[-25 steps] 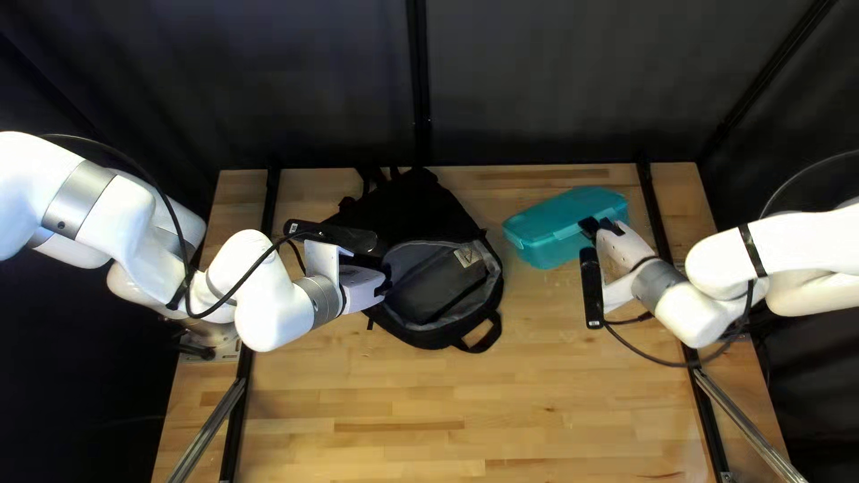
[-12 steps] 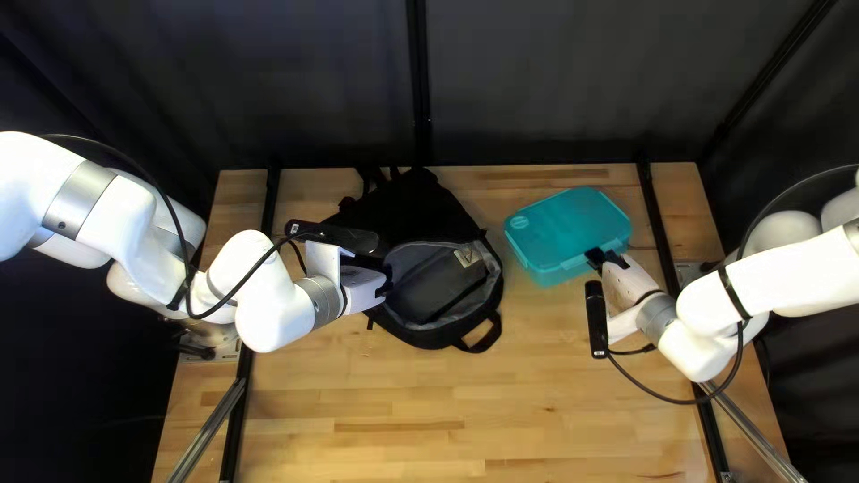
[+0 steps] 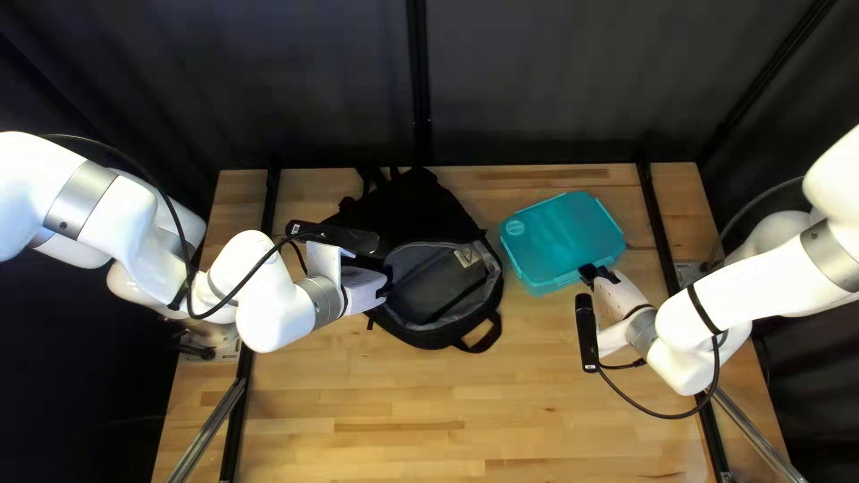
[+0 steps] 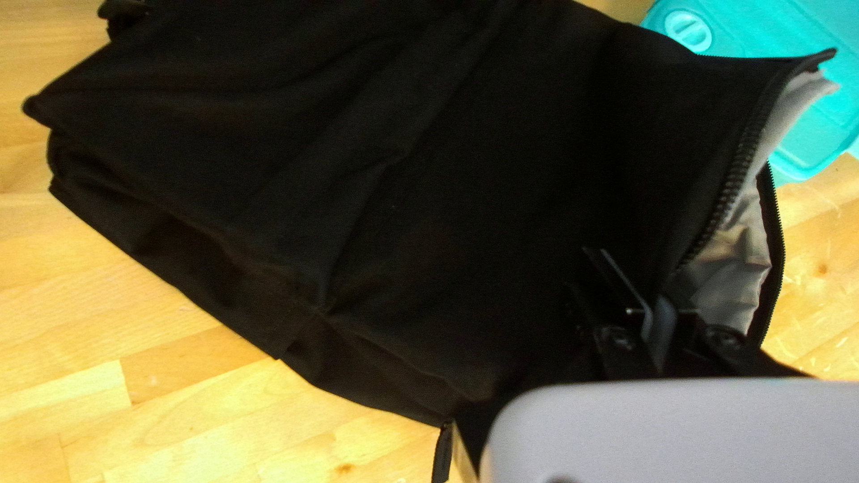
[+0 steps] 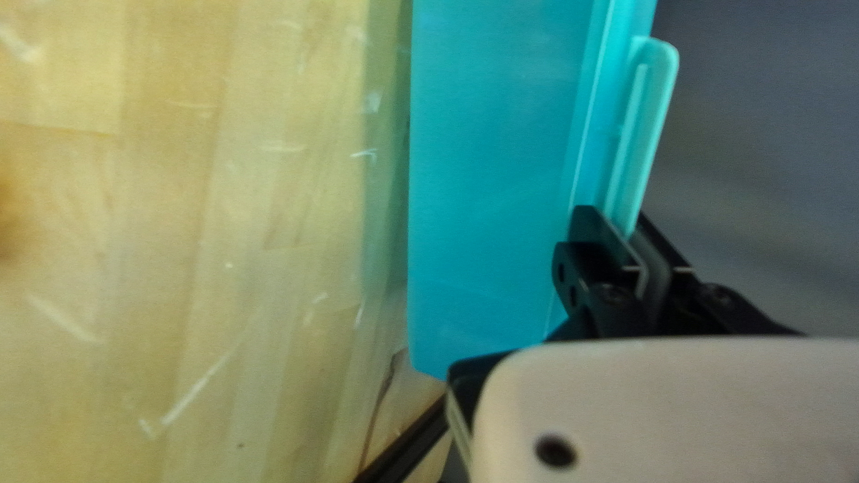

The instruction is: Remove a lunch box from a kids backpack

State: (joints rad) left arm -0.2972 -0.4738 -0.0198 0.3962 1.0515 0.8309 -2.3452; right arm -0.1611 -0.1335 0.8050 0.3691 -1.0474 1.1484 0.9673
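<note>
While my left gripper (image 3: 386, 284) pinches the black backpack (image 3: 420, 213) by the rim of its open mouth in the top left view, my right gripper (image 3: 596, 272) grips the teal lunch box (image 3: 559, 234), outside the bag and well apart from the left one. Seen from the left wrist, black cloth spreads ahead of the pressed-in fingers, the box beyond. On the right wrist view, both fingers clamp the box's raised edge strip (image 5: 648, 125), which runs ahead of them.
</note>
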